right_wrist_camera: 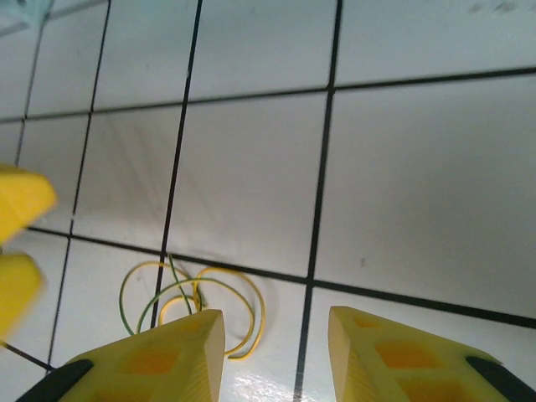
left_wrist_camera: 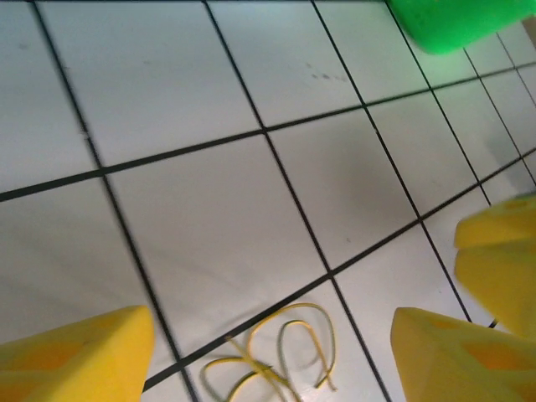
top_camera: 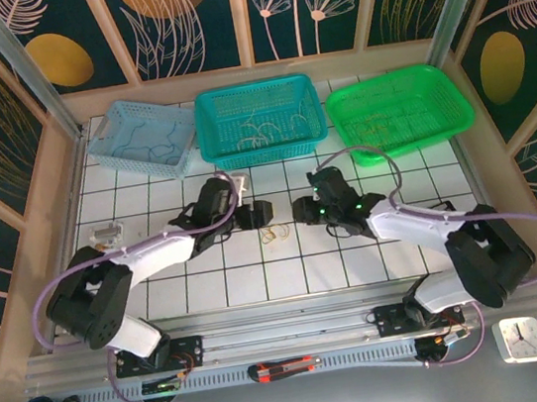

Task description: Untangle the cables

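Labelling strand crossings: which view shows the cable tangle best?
Right wrist: the cables are close, loops and strands distinct, lower edge hidden. Left wrist cuts them off at the frame bottom. Top external: tiny squiggle.

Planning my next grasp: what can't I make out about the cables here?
Top view: cables too small to trace crossings.
Left wrist view: tangle's near end cut off by the bottom edge.
Right wrist view: loops' near part hidden behind a finger of the right hand.

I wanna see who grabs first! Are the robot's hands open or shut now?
Left yellow-fingered gripper: open, holding nothing.
Right yellow-fingered gripper: open, holding nothing.
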Controlling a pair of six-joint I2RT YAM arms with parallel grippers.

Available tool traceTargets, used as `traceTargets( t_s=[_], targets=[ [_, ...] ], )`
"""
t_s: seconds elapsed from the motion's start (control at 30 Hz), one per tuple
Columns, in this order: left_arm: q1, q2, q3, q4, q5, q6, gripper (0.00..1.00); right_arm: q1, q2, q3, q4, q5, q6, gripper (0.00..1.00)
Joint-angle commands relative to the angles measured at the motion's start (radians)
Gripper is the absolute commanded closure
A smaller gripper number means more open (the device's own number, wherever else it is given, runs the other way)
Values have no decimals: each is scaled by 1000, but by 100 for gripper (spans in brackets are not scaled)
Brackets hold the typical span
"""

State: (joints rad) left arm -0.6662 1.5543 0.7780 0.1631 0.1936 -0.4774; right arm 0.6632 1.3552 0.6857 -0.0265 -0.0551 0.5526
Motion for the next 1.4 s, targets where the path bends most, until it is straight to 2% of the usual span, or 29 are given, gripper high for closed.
traceTargets(
  t_s=[0.0,0.07,0.13,0.27,0.43,0.6,0.73,0.83,0.97,1.33,1.37],
  targets=[
    [-19,54,59,-156,-52,89,33,-63,-67,-41,9,-41,25,62],
    [-29,81,89,-190,-63,103,38,-95,-98,-59,15,-56,30,62],
    [-39,102,113,-212,-61,111,39,-110,-118,-67,14,-63,29,62],
    [-53,149,149,-237,-45,116,39,-110,-128,-75,22,-73,28,62],
    [-69,199,164,-241,-36,112,48,-111,-116,-84,53,-97,41,61],
    [-74,221,161,-229,-20,101,50,-110,-104,-84,69,-106,43,62],
    [-76,232,159,-222,-5,96,58,-109,-100,-86,80,-114,46,62],
    [-75,235,150,-205,9,88,71,-110,-100,-89,93,-126,53,61],
    [-76,209,138,-171,19,71,100,-110,-100,-89,120,-162,65,61],
    [-75,-55,47,-50,-51,46,100,-110,-102,-97,219,-289,74,56],
    [-76,-82,32,-32,-54,42,100,-140,-102,-100,235,-303,78,55]
  ],
)
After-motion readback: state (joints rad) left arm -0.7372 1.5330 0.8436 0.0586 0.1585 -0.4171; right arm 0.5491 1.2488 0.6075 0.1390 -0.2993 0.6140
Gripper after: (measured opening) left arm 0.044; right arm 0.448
